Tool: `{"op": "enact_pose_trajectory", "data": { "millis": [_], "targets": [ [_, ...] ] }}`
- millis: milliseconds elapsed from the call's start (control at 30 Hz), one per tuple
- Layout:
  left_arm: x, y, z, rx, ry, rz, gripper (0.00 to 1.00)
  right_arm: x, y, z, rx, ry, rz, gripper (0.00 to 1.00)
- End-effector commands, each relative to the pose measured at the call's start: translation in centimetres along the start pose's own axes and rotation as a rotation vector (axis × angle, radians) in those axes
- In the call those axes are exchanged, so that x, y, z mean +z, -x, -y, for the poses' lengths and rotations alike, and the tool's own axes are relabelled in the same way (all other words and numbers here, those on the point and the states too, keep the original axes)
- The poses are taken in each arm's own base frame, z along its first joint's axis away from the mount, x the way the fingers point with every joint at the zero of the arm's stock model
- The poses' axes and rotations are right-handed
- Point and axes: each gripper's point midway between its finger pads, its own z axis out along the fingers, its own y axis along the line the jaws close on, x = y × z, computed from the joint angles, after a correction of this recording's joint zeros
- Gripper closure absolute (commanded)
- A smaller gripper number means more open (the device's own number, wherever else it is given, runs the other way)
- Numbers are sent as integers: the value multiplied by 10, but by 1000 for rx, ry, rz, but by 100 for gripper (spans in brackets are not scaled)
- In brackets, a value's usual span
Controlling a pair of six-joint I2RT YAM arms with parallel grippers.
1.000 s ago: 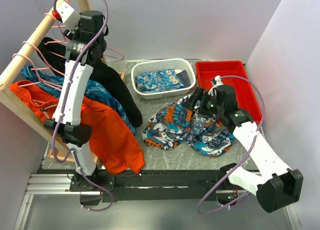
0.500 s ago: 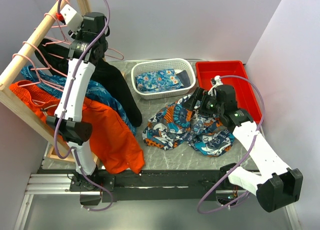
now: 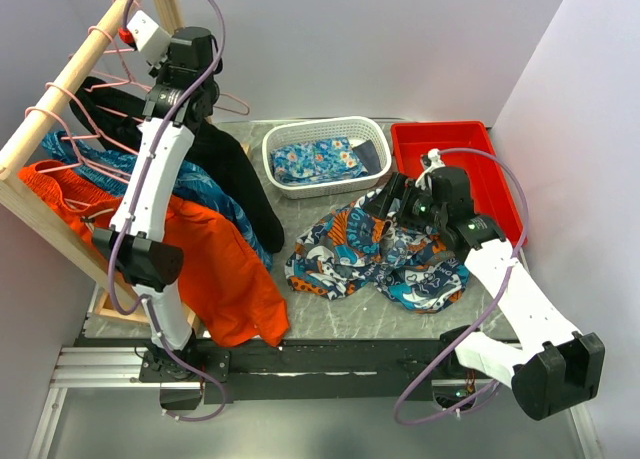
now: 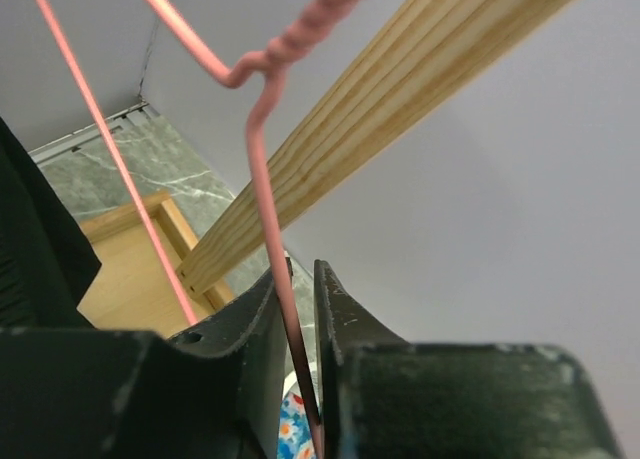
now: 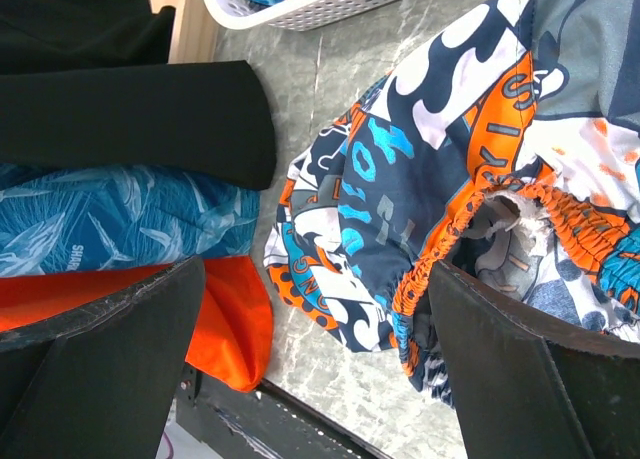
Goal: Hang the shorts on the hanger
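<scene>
The shorts (image 3: 375,254), patched in orange, teal, navy and white, lie crumpled on the table right of centre. My right gripper (image 3: 388,204) hangs open just above their far edge. In the right wrist view its fingers (image 5: 315,279) stand wide apart, with the orange elastic waistband (image 5: 470,214) by the right finger. My left gripper (image 3: 140,27) is high up by the wooden pole, shut on the pink wire hanger (image 3: 228,104). In the left wrist view the wire (image 4: 262,179) runs down between the closed fingers (image 4: 300,279), its hook beside the pole (image 4: 400,99).
A wooden rack (image 3: 45,114) at the left carries other pink hangers (image 3: 55,119) with a black garment (image 3: 235,184), blue leafy shorts (image 3: 195,184) and an orange garment (image 3: 220,274). A white basket (image 3: 372,134) with floral cloth and a red tray (image 3: 455,139) stand behind.
My left gripper has moved a little down and to the right along the pole with the hanger in it. The right gripper has stayed over the shorts.
</scene>
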Motion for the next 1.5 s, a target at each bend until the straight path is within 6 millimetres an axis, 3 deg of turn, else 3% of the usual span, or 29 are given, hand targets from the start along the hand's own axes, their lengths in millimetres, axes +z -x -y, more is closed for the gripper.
{"op": "enact_pose_trajectory", "data": {
  "millis": [0, 267, 700, 1233, 1467],
  "targets": [
    [-27, 49, 15, -95, -86, 77, 83, -6, 17, -16, -40, 35, 44, 0],
    [-43, 61, 22, -79, -107, 121, 89, -5, 20, -16, -42, 29, 48, 0],
    [-59, 58, 35, -29, -134, 145, 95, -3, 22, -15, -38, 22, 50, 0],
    [-99, 27, 62, -48, -231, 88, 99, -2, 23, -12, -38, 12, 65, 0],
    [-139, 1, 92, -17, -404, 6, 99, -12, 29, -10, -40, -20, 108, 0]
  ]
}}
